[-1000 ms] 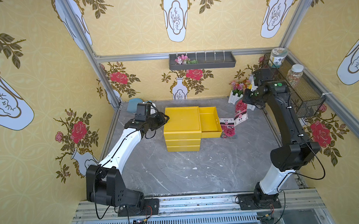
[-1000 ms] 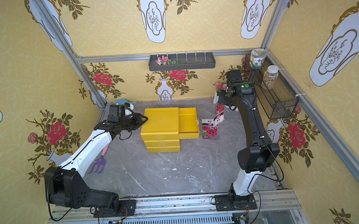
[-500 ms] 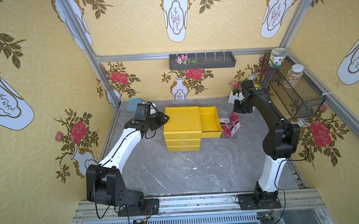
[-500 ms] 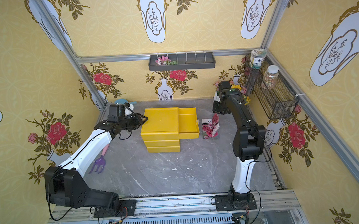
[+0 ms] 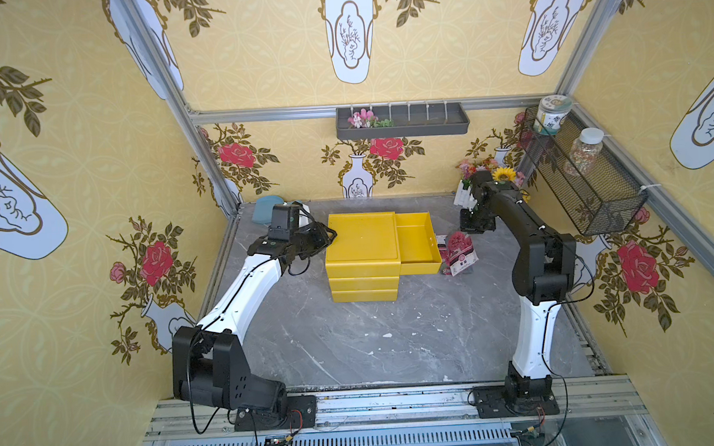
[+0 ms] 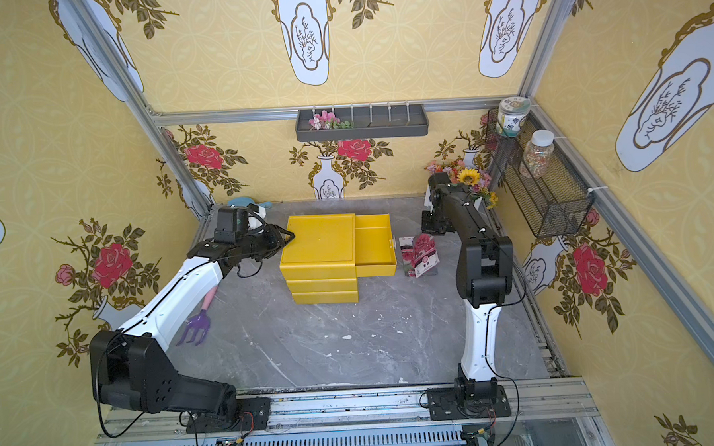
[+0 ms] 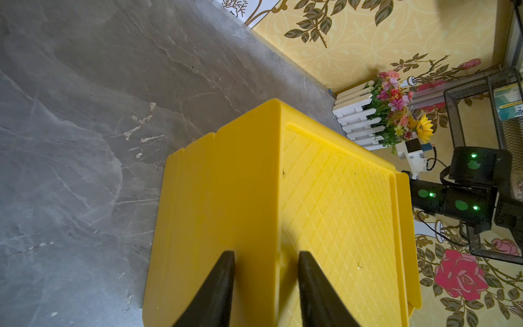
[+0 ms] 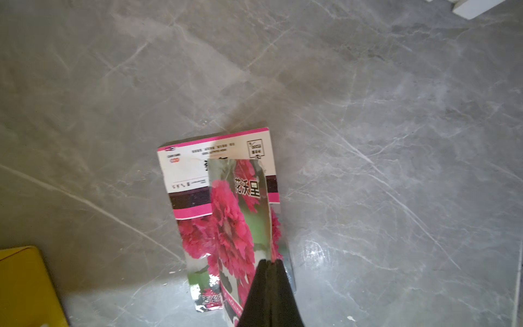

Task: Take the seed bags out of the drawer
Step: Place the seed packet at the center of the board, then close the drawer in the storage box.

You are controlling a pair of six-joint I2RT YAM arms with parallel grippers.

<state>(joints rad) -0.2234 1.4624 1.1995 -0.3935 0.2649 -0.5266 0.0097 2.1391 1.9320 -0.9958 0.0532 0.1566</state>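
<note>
Pinching a seed bag [image 8: 240, 215] by one edge, the right end effector [image 8: 270, 262] has its fingers pressed together on the glossy packet, which shows a pink-red flower. The packet hangs over a second seed bag [image 8: 192, 175] that lies flat on the grey marbled table [image 5: 372, 335] with its white, pink-bordered text end showing. Whether the two packets touch cannot be told from the right wrist view. In both top views the packets sit outside the drawer [image 5: 421, 267], just beside its front wall, between it and the right arm.

The drawer is the top one of a yellow cabinet [image 5: 362, 240] and stands pulled out toward the right arm's side; the two drawers below it are closed.

The left end effector [image 7: 266, 254] is at the cabinet's far upper corner, on the side away from the open drawer. Its fingers are spread apart and straddle the cabinet's top edge, one over the ribbed top and one over the side wall.

A bunch of artificial flowers [image 7: 393, 113] behind a white picket fence stands at the back of the table near the right arm. A purple hand rake [image 6: 196, 324] lies on the table beside the left arm.
</note>
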